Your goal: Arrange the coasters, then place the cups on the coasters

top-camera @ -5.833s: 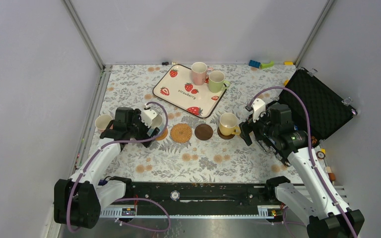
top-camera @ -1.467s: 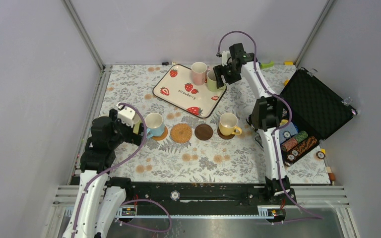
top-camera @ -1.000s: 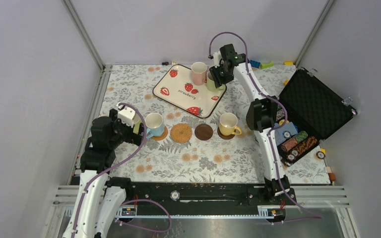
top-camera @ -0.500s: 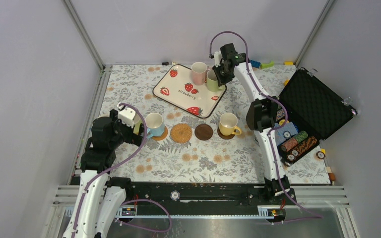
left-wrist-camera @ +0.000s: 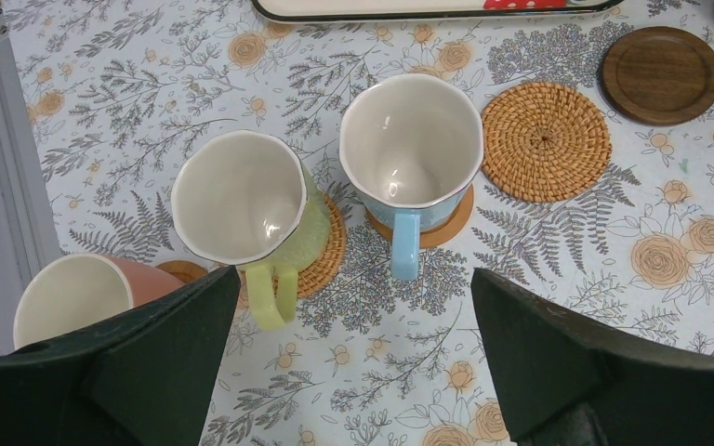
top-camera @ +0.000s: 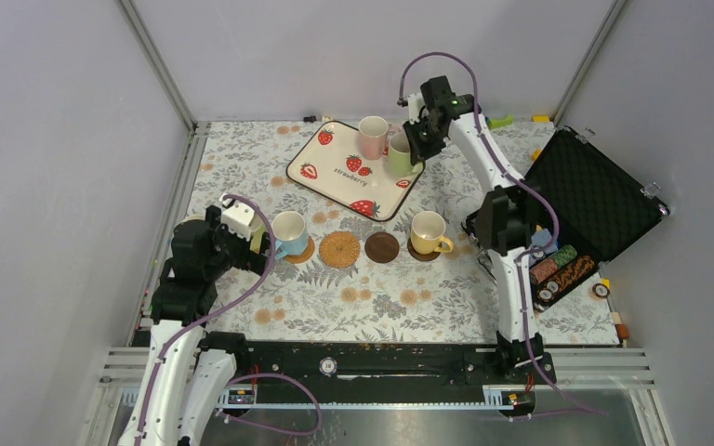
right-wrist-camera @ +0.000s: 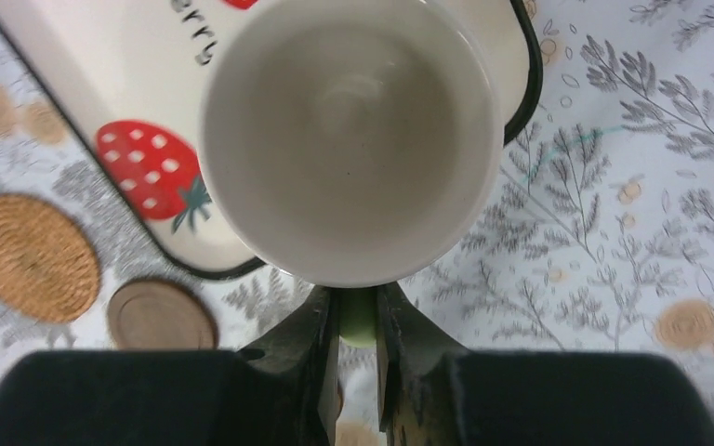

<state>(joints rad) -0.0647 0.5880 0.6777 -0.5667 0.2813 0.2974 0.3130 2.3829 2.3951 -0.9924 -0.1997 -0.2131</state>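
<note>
The right gripper point(right-wrist-camera: 358, 307) is clamping its two fingers on the handle point(right-wrist-camera: 358, 325) of the green cup point(right-wrist-camera: 353, 130), which is sitting directly ahead of the fingertips with its white inside facing up, over the near corner of the strawberry-print tray point(right-wrist-camera: 74, 56). The handle is pointing straight back into the jaws. Whether the cup's base is resting on the tray or is just clear of it cannot be told. Two coasters are lying bare behind this gripper and to its left, back toward the arm bases: a dark brown coaster point(right-wrist-camera: 161, 314) closer in and a woven coaster point(right-wrist-camera: 30, 257) beyond it. The coming move is letting the cup go on the tray, beside the pink cup. The left gripper point(left-wrist-camera: 355, 270) is hanging with its fingers spread wide and gripping nothing, above a blue cup point(left-wrist-camera: 411, 139) and a yellow-green cup point(left-wrist-camera: 239, 197) seated on coasters; it is nearer the woven coaster. The tray is showing the printed word "strawberry" in the top view.
</note>
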